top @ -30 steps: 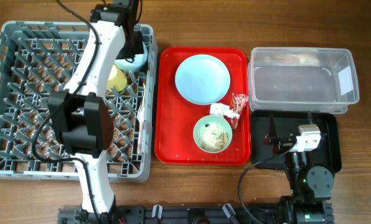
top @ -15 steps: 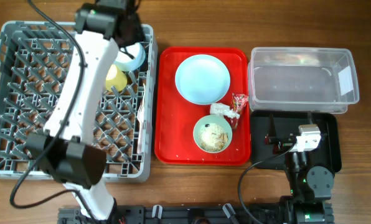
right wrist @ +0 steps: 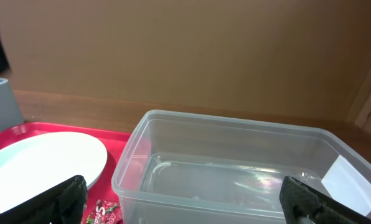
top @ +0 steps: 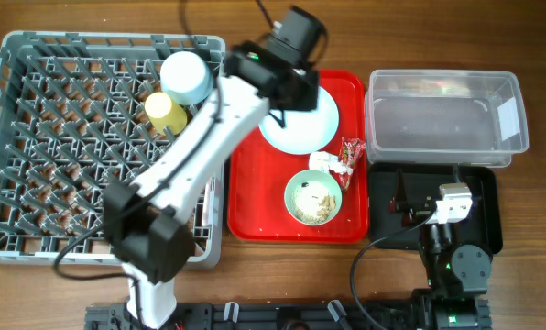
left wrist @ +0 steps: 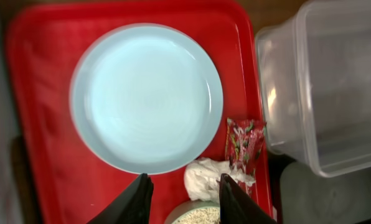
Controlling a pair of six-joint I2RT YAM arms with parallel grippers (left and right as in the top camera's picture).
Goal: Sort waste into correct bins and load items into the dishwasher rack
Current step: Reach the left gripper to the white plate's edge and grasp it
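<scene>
The left pincer point(left wrist: 185, 180), a little apart and empty over the blue plate point(left wrist: 147, 96), should pinch its rim gently.

The left arm point(top: 200, 147) hangs over the pale blue plate point(top: 311, 133) (on the red tray point(top: 255, 206)).

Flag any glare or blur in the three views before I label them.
Overhead: sharp, evenly lit, faint sheen on the clear tub rim. Left wrist: plate slightly soft, left fingers dark and blurred, bright glint on the tub wall. Right wrist: tub floor shows reflections, right fingers out of focus.
</scene>
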